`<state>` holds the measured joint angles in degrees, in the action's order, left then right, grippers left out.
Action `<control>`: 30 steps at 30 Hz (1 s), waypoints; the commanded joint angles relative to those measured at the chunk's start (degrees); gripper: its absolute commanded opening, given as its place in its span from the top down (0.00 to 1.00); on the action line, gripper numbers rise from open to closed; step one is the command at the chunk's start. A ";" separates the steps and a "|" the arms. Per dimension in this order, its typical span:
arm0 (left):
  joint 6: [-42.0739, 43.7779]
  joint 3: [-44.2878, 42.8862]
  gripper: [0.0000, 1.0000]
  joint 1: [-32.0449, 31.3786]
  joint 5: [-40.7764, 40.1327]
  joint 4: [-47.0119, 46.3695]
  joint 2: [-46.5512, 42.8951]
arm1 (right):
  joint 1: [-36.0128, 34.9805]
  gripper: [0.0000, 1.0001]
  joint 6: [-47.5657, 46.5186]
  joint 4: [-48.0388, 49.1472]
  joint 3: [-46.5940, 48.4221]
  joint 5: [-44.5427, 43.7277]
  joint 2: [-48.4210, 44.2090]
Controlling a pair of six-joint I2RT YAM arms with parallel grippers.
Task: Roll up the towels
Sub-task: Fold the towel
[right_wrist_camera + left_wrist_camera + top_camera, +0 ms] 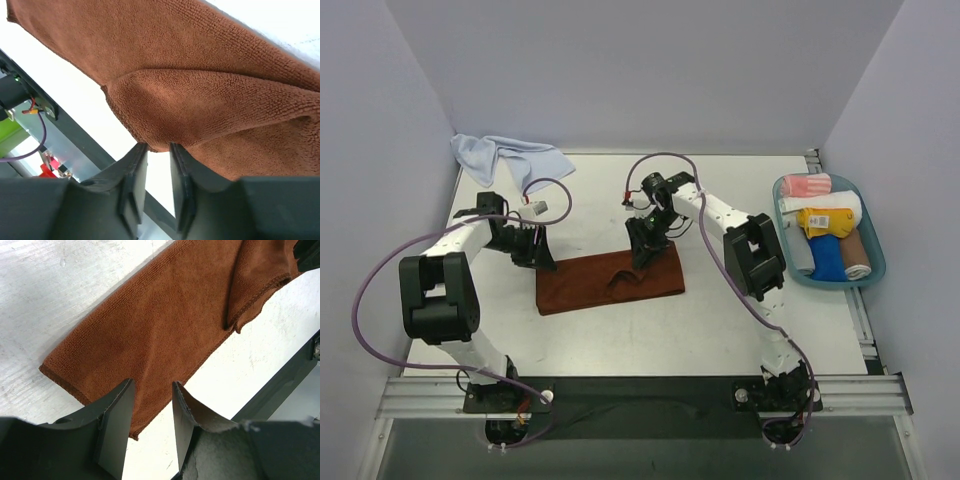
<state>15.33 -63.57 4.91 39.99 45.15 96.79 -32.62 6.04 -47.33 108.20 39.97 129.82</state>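
Rolling has barely begun. The rust-brown towel (610,285) lies spread flat on the desk (720,330) between the two arms, with no turn of a roll in it. Only a small fold (200,110) is raised near its near edge. The right end effector (157,146) sits at that fold with its jaws drawn to a narrow slit. No cloth is actually pinched between them. The left end effector (152,385) hovers over the towel's left end, jaws partly open and holding nothing.

The light-blue towel (510,155) is crumpled in the far left corner of the desk, untouched. Both towels are therefore yet to be rolled. A teal bin (876,240) at the right holds several rolled cloths (830,205).
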 commanded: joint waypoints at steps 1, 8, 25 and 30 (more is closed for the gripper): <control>0.92 -0.06 0.53 0.01 0.44 -1.73 -0.20 | -0.25 0.72 -3.74 -2.15 -1.67 1.17 -3.42; 2.60 0.38 0.53 -0.07 0.62 -1.55 -0.64 | -1.56 0.61 -15.96 2.42 -13.89 -10.95 -15.91; 2.16 -0.15 0.53 -0.07 -0.26 -1.64 0.77 | -10.00 0.48 -15.80 1.72 -9.42 -25.37 -8.80; 2.25 0.29 0.53 0.01 -0.35 -1.81 1.12 | -10.71 0.50 -15.80 1.80 -7.66 -26.16 -6.16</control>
<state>16.75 -62.92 4.93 39.27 44.71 97.49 -42.85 -9.04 -43.79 98.00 16.27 122.50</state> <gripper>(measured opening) 0.471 0.509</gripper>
